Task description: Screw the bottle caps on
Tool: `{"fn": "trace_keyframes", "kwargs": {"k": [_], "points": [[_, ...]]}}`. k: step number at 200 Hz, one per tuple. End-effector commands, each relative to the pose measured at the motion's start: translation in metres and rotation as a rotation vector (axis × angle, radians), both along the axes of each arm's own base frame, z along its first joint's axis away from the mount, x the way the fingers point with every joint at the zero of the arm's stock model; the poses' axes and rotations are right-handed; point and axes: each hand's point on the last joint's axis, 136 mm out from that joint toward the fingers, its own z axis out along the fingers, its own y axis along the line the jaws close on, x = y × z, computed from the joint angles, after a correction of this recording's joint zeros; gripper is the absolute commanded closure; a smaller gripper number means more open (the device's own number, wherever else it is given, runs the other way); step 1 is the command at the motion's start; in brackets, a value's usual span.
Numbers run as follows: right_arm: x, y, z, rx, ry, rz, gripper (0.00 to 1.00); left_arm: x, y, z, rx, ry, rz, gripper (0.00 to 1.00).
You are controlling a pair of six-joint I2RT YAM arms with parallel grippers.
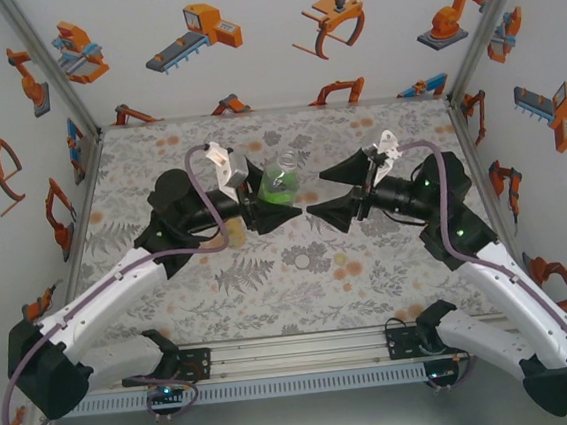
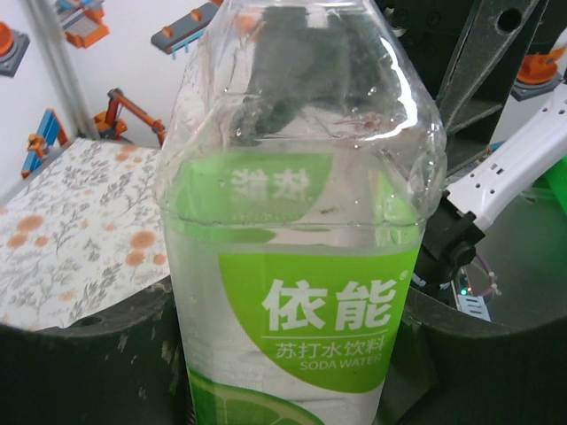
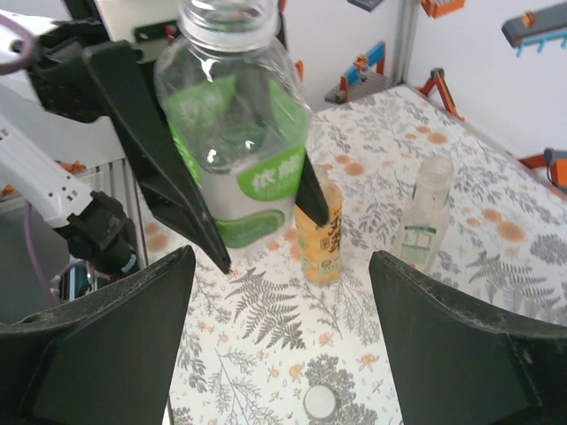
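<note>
Plainly, the left gripper (image 1: 269,212) is clamped narrow on the lower body of the broad clear plastic bottle with the green label (image 1: 281,183). It holds the bottle upright above the floral table (image 1: 158,164), neck uncapped. The right gripper (image 1: 316,194), jaws wide and empty, faces it from just right, not touching. A small white round cap (image 1: 301,260) lies nearer, on the table.

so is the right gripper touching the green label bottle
Apart. The right wrist view shows the right gripper with its open fingers short of the green label bottle, and patterned table visible between them.
</note>
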Motion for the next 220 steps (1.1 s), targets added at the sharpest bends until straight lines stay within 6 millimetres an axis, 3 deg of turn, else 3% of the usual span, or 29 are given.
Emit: {"fn": "trace_keyframes", "kwargs": {"k": [1,67,121,153,220], "points": [[0.011,-0.006,-0.023,-0.031,0.085,-0.099,0.29,0.001,0.011,-0.004,0.019,0.013,0.048,0.87],[0.042,-0.01,-0.127,-0.274,0.429,-0.352,0.39,0.007,0.045,-0.002,0.031,0.003,0.189,0.95],[0.051,-0.014,-0.199,-0.42,0.678,-0.528,0.45,0.008,0.054,-0.001,0.023,-0.002,0.235,0.94],[0.055,-0.021,-0.225,-0.487,0.765,-0.609,0.49,0.01,0.052,-0.003,0.025,0.008,0.232,0.95],[0.056,-0.026,-0.259,-0.571,0.871,-0.675,0.5,0.013,0.048,-0.007,0.031,0.002,0.229,0.95]]}}
